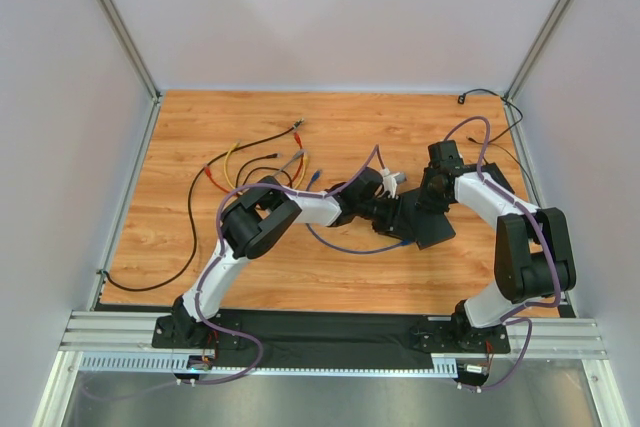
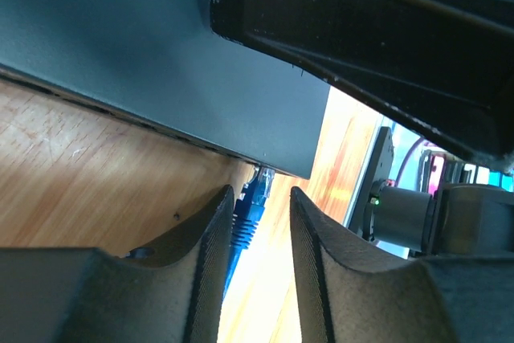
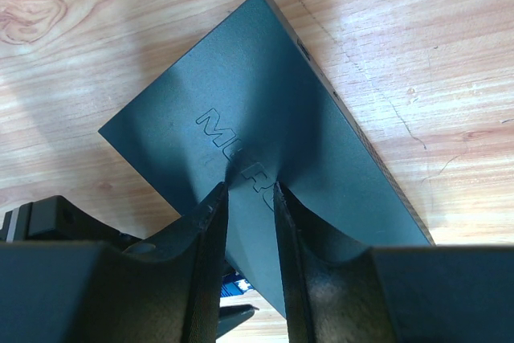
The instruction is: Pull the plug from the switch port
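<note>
Matt black switch point(image 3: 265, 102) lies on wood-grain table point(image 3: 450, 78).

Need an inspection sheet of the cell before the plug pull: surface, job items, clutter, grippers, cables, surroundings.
Surface: wood-grain tabletop.
Job's things: flat black switch box lying flat; blue plug seated in the box's edge.
Clutter: a second flat black object at the right, behind the right arm, apart from the cables below.
Grippers: left gripper straddles the plug, jaws apart, not clamped; right gripper has its tips on the box top, nothing between the jaws.
Cables: loose leads in red, yellow, black and grey, left of centre; black cord at the far right corner; purple arm cables.
Surroundings: white walls, aluminium frame.
</note>
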Robot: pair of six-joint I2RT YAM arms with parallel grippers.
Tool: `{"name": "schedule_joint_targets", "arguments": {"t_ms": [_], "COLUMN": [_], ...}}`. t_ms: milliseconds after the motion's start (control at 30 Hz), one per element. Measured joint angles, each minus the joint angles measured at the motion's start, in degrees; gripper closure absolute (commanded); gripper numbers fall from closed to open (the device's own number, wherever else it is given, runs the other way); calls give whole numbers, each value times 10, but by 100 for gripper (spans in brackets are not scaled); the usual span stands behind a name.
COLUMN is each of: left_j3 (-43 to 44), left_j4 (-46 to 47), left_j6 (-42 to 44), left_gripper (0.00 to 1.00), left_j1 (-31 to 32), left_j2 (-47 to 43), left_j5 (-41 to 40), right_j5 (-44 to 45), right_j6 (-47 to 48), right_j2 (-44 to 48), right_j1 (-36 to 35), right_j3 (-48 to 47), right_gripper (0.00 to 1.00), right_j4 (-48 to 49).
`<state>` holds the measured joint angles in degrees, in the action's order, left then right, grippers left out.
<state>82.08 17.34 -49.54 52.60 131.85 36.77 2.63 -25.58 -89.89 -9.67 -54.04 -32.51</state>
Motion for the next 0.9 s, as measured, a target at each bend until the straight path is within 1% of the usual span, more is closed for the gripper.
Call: {"name": "schedule_joint_targets", "arguments": {"t_ms": [67,100,200,367,400,467,500,567,600,633,900], "left_j3": [5,9,13,17,17,18,20,23,24,26,30], "left_j4": [-5,-10,-24,-37,-39,-41,-44,-49,-52,-54,-64], "left_j6": [0,0,2,4,4,4,5,7,9,10,26], "left_gripper": [60,64,66,76,80,85,90,95,99,100,100], "left_j1": [0,1,3,3,3,4,4,4,4,5,5], "left_j2": [3,4,4,4,4,4,4,4,4,4,4], "left_j5": [0,-2,-11,-19,-19,-18,-18,-17,-17,-18,-17], "right_j5": [0,0,0,0,0,0,0,0,0,0,1], "right_j6": [0,0,0,0,0,0,0,0,0,0,0], "right_j2": [0,0,0,0,0,0,0,0,0,0,0], "right_j1": [0,0,0,0,0,0,0,0,0,0,0], "right_j3": [0,0,0,0,0,0,0,0,0,0,0], "right_gripper": [68,68,68,68,68,68,68,68,68,68,68], "right_j4": [0,0,0,0,0,0,0,0,0,0,0]}}
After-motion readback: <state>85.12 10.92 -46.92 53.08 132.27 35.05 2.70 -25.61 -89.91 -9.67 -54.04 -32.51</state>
